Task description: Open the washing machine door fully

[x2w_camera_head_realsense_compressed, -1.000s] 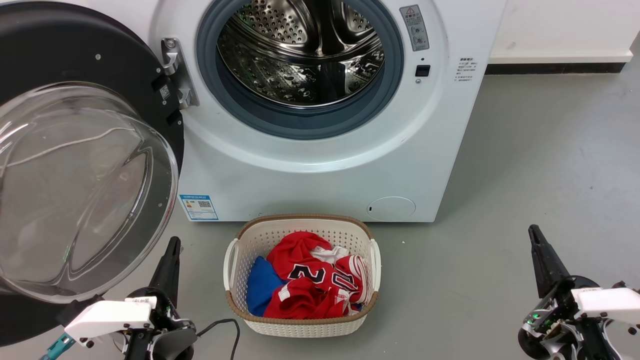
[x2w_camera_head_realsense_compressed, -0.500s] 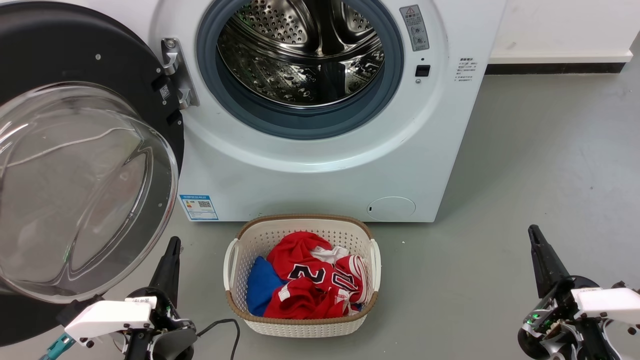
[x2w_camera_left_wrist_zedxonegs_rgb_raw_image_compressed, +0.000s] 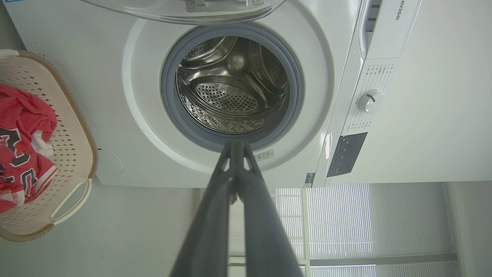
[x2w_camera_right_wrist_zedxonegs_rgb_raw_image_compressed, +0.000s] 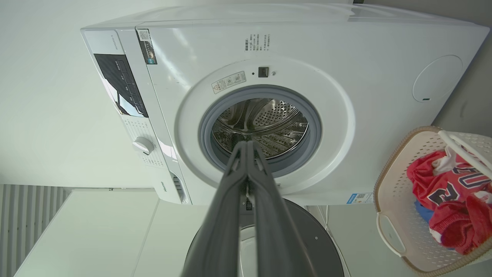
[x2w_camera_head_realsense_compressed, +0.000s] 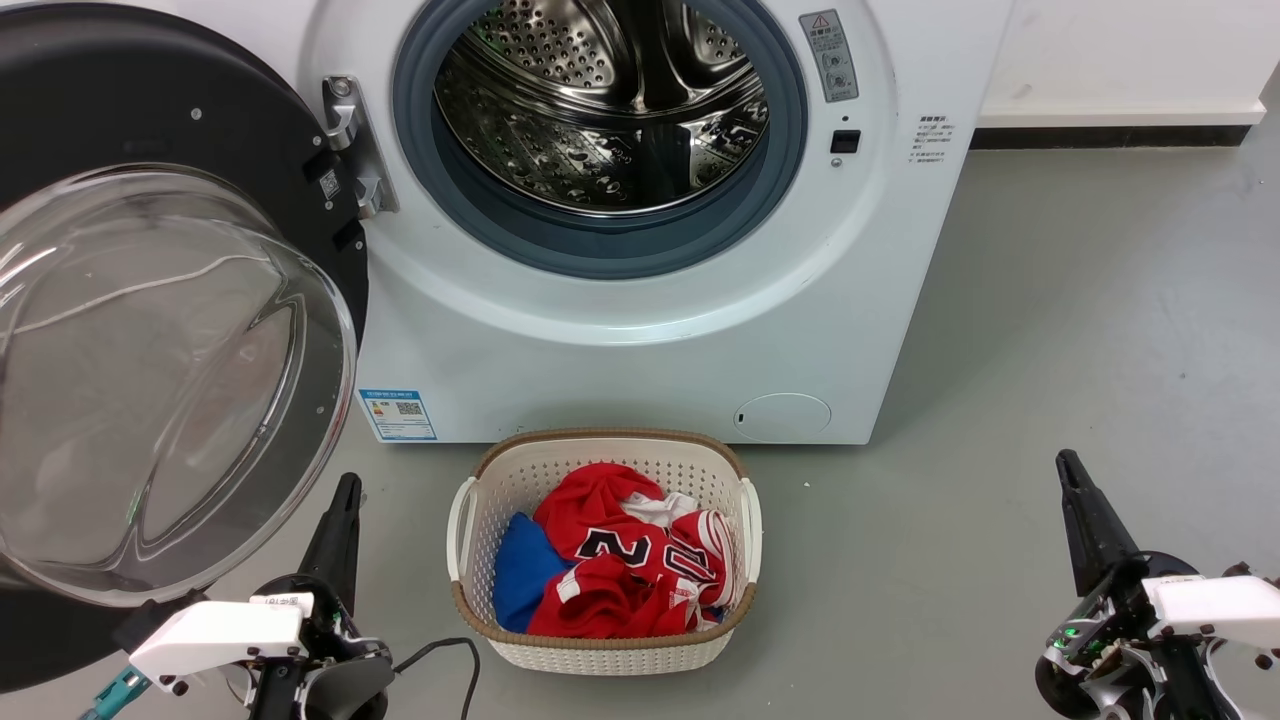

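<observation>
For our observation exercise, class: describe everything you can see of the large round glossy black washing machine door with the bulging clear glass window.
The large round black washing machine door stands swung wide open left of the white front-loading washing machine, inner face toward the head camera. Its glossy black ring, dotted with small screws, frames a bulging clear glass bowl. A metal hinge joins it to the machine's front. The left gripper sits below its lower edge, seemingly apart.
</observation>
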You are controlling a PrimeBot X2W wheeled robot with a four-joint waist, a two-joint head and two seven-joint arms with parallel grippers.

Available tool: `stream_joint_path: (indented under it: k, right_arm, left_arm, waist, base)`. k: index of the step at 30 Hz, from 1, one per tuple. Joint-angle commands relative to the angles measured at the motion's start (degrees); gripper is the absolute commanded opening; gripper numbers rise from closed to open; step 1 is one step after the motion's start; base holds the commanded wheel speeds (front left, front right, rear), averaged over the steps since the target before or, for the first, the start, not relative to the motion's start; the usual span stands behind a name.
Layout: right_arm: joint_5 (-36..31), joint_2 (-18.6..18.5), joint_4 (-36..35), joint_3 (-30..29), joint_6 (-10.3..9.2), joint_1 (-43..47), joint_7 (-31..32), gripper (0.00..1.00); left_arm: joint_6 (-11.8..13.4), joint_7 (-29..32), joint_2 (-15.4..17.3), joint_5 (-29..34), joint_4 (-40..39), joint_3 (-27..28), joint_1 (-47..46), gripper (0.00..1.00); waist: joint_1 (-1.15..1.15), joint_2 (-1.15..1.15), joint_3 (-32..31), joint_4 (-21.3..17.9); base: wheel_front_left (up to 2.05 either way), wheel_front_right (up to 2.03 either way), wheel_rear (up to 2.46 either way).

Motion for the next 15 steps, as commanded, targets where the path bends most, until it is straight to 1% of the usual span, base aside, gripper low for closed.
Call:
stream_joint_path:
  k: [1, 15]
  right_arm:
    - [-0.27, 0.12, 0.10, -0.16, 0.00, -0.62, 0.15, 0.00]
    - [-0.38, 0.26, 0.10, -0.34, 0.00, -0.64, 0.36, 0.00]
  left_arm:
    - [-0.24, 0.15, -0.05, 0.01, 0.01, 0.20, -0.38, 0.00]
    - [-0.24, 0.15, -0.05, 0.01, 0.01, 0.19, -0.38, 0.00]
  waist:
    - [0.00, 0.00, 0.00, 0.00]
    - [0.00, 0.00, 0.00, 0.00]
  base:
    - [0.00, 0.00, 0.00]
    - [0.00, 0.00, 0.00]
